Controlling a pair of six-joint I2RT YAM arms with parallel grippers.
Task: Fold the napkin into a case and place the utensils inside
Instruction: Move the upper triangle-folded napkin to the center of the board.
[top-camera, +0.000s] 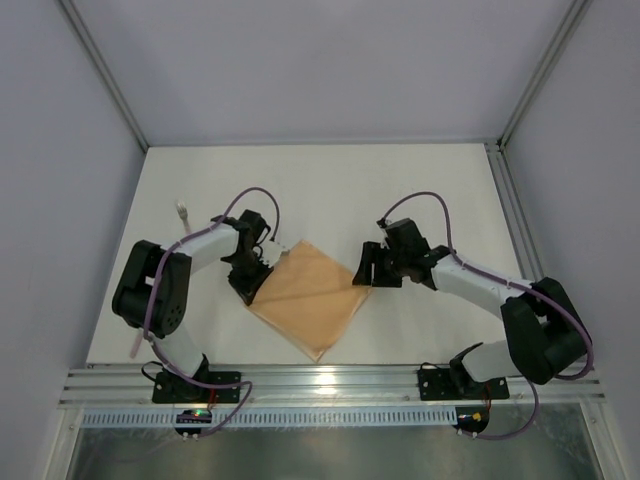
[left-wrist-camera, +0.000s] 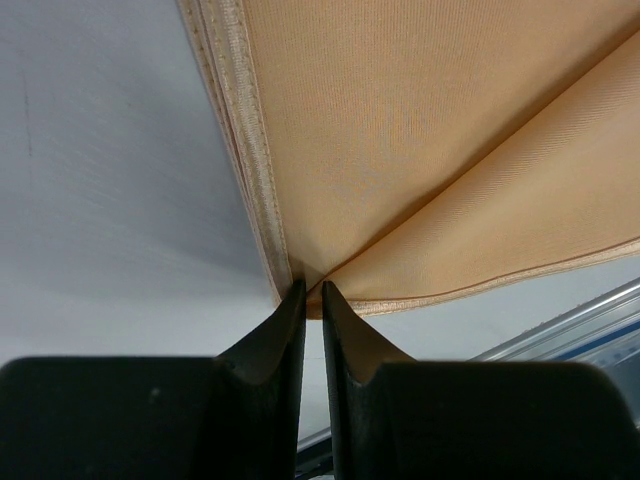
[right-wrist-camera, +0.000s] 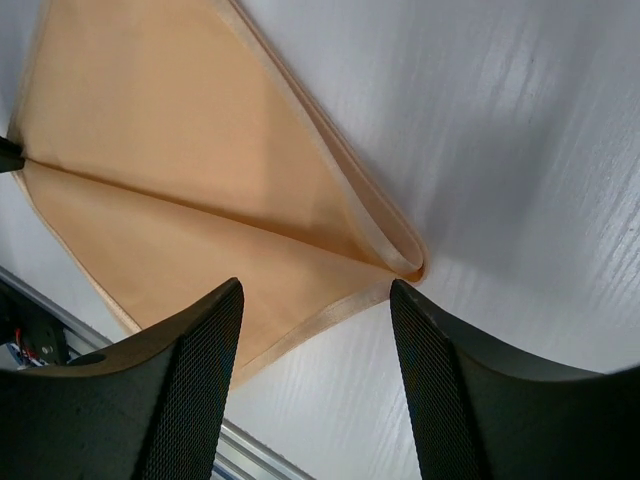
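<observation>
The peach-orange napkin lies folded over on the white table as a diamond, with a crease running from its left corner to its right corner. My left gripper is shut on the napkin's left corner, and in the left wrist view the cloth meets the narrow gap of that gripper. My right gripper stands open at the napkin's right corner. In the right wrist view the doubled corner lies just beyond the right gripper, with nothing held. A small whitish utensil head lies at the far left.
A pale pink stick shows beside the left arm's base. A metal rail runs along the table's near edge. Frame posts and grey walls close in the table at the back and both sides.
</observation>
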